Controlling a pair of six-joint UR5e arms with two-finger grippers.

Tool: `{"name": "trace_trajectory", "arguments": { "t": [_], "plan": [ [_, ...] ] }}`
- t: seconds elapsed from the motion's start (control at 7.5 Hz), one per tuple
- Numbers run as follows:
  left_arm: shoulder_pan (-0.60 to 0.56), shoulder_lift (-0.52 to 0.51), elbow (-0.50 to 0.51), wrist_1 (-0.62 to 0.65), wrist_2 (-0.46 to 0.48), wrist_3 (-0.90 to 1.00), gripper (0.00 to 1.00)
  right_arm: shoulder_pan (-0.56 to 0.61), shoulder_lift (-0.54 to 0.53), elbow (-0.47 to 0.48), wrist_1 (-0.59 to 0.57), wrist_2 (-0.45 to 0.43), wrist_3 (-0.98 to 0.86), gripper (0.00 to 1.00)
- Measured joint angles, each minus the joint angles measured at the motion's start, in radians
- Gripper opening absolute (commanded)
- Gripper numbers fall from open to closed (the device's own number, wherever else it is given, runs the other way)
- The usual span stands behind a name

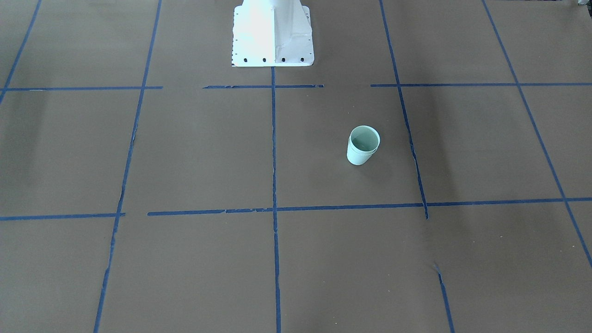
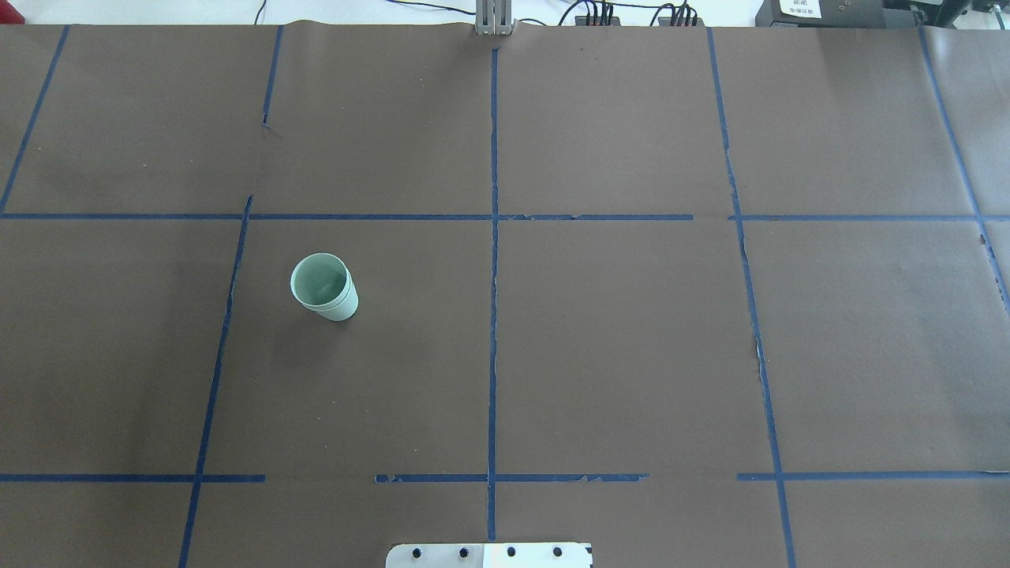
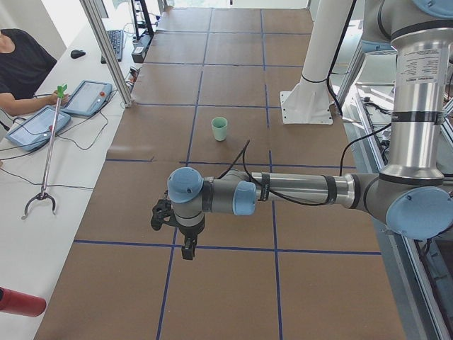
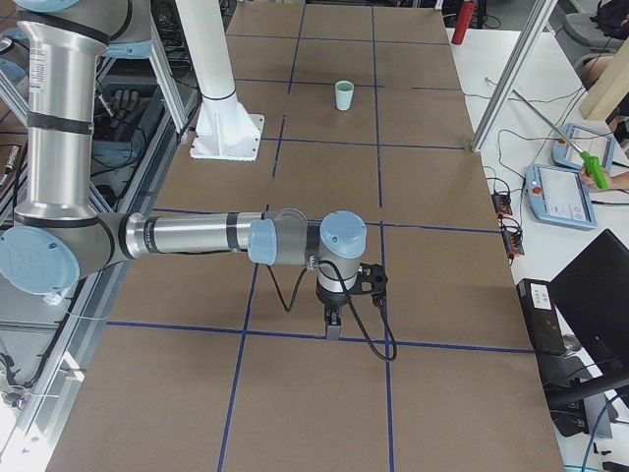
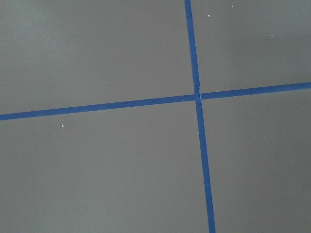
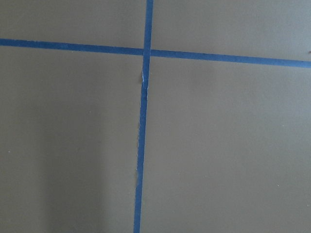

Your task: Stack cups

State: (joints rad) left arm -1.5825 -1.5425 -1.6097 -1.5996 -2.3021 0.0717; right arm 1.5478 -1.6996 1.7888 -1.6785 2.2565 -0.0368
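The pale mint-green cups (image 2: 323,288) stand upright as one unit on the brown paper on the robot's left half, but in the right half of the front view (image 1: 363,147). A double rim line shows on it, as of one cup nested in the other. No separate second cup shows anywhere. The cups also appear small in the left side view (image 3: 220,129) and the right side view (image 4: 344,95). My left gripper (image 3: 187,249) hangs over the table's left end, far from the cups. My right gripper (image 4: 333,329) hangs over the right end. I cannot tell whether either is open or shut.
Blue tape lines (image 2: 493,260) divide the brown paper into squares. The white robot pedestal base (image 1: 273,37) stands at the robot's side of the table. Operators, tablets (image 3: 88,97) and a grabber stick (image 3: 46,152) are beyond the far table edge. Both wrist views show only paper and tape.
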Motion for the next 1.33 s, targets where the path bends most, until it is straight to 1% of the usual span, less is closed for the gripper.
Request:
{"name": "trace_trajectory", "arguments": {
  "t": [0.4, 0.67, 0.93, 1.33],
  "plan": [
    [-0.001, 0.001, -0.001, 0.051, -0.005, -0.001, 1.00, 0.000, 0.000, 0.000, -0.001, 0.000, 0.000, 1.00],
    [-0.001, 0.001, -0.003, 0.095, -0.059, -0.001, 1.00, 0.000, 0.000, 0.000, -0.001, 0.000, 0.000, 1.00],
    [-0.001, 0.001, -0.005, 0.105, -0.084, 0.000, 1.00, 0.000, 0.000, 0.000, 0.000, 0.000, 0.000, 1.00],
    [-0.001, 0.001, -0.009, 0.101, -0.087, 0.000, 1.00, 0.000, 0.000, 0.000, 0.000, 0.000, 0.000, 1.00]
  ]
}}
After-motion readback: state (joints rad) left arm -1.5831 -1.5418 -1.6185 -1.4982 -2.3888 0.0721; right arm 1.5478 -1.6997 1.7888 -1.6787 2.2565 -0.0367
